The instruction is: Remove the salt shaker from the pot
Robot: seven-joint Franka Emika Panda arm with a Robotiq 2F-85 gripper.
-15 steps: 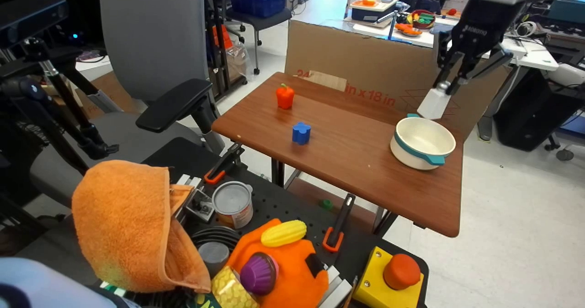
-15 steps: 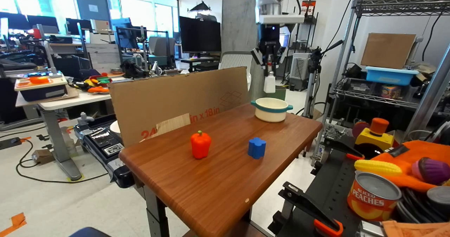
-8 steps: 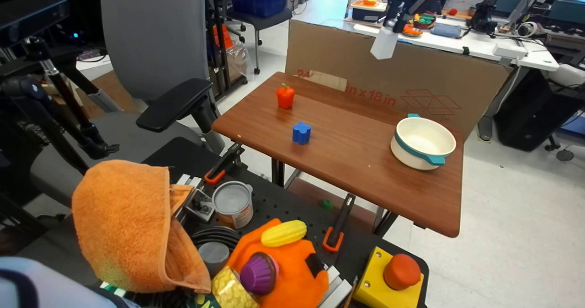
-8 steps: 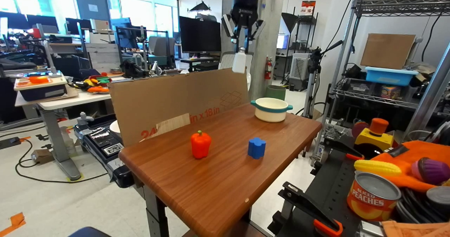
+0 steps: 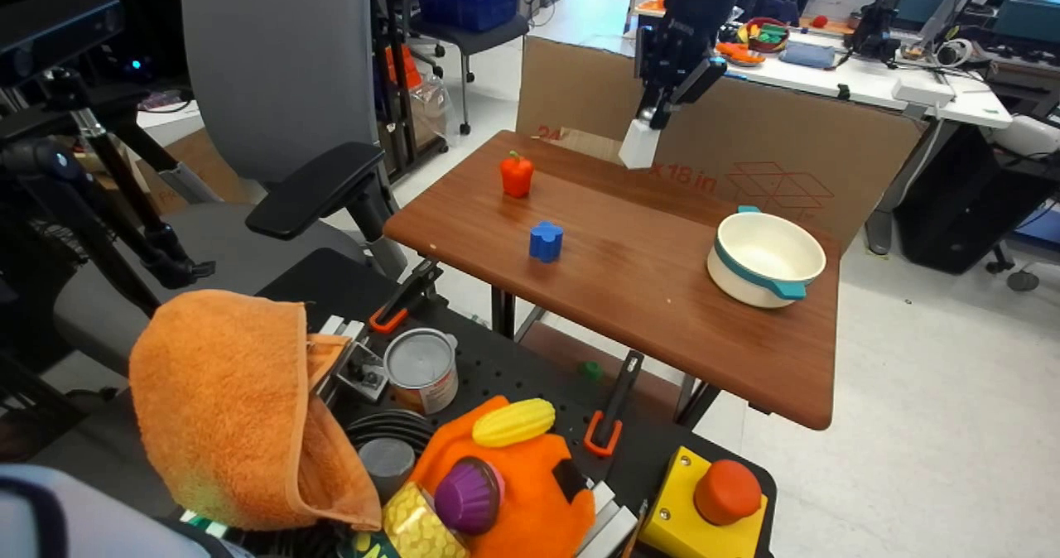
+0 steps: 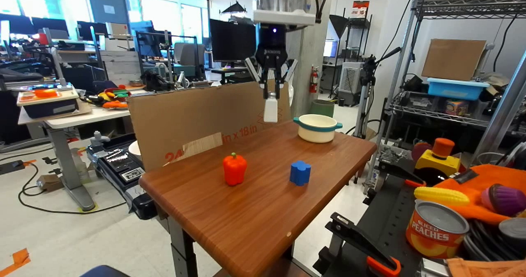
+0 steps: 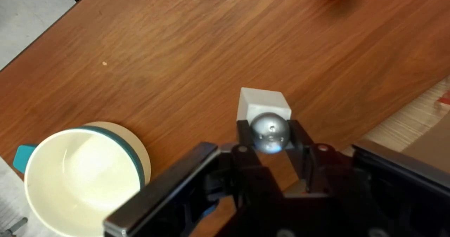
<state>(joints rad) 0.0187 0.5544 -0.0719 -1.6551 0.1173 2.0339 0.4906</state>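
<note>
- In both exterior views I have a brown, wood-grained table (image 5: 629, 268) with rounded corners.
- Near one end of it I see the pot (image 6: 316, 135) standing upright, cream-white and banded in teal.
- Toward the opposite end I make out a red-orange pepper (image 5: 517, 176), upright, green stem on top.
- A blue flower-shaped block (image 6: 300, 173) sits apart from both, closer to the pepper than to the pot.
- My wrist view gives me a small pale mark (image 7: 104, 63) on the wood.
</note>
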